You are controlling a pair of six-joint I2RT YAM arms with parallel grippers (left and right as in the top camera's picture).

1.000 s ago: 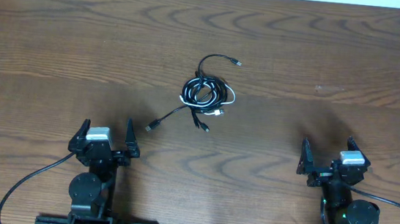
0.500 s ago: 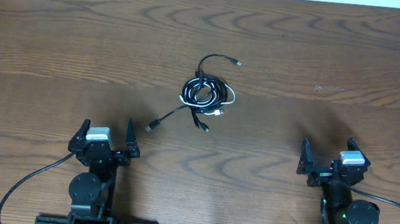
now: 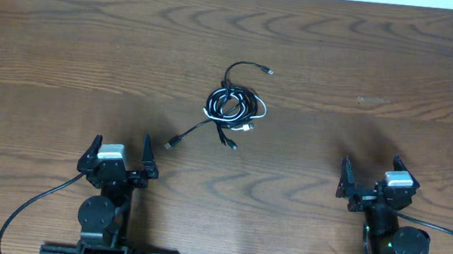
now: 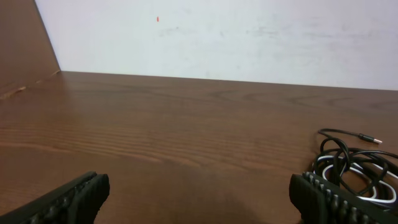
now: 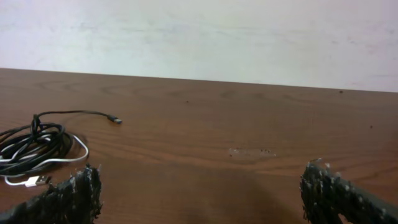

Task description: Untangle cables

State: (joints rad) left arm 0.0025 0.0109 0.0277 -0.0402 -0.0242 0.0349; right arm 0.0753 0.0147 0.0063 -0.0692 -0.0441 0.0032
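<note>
Presently looking down on a dark brown, wood-grained table (image 3: 400,52) filling nearly the whole overhead view. Noting a plain white wall (image 4: 249,37) rising along the far edge and a brown panel (image 4: 18,43) closing off the far left corner. Recording a faint pale scuff (image 3: 372,99) on the surface toward the right, beyond the right arm.

Finding the cables (image 3: 232,107) lying in one tangled bundle near the middle of the table, a little toward the far side and well apart from both arms. Seeing several black loops coiling over one another, with a white cord (image 3: 260,109) curving around the bundle's right edge. Noting one black lead arching to a small plug (image 3: 270,70) on the far side, and another trailing to a plug (image 3: 171,142) on the near left.

Observing the left gripper (image 3: 120,145) sitting at the near edge, jaws spreading fully wide, holding nothing and touching nothing. Observing the right gripper (image 3: 370,166) at the near right edge, likewise gaping wide and holding nothing, with bare wood showing between its fingers (image 5: 74,193).
</note>
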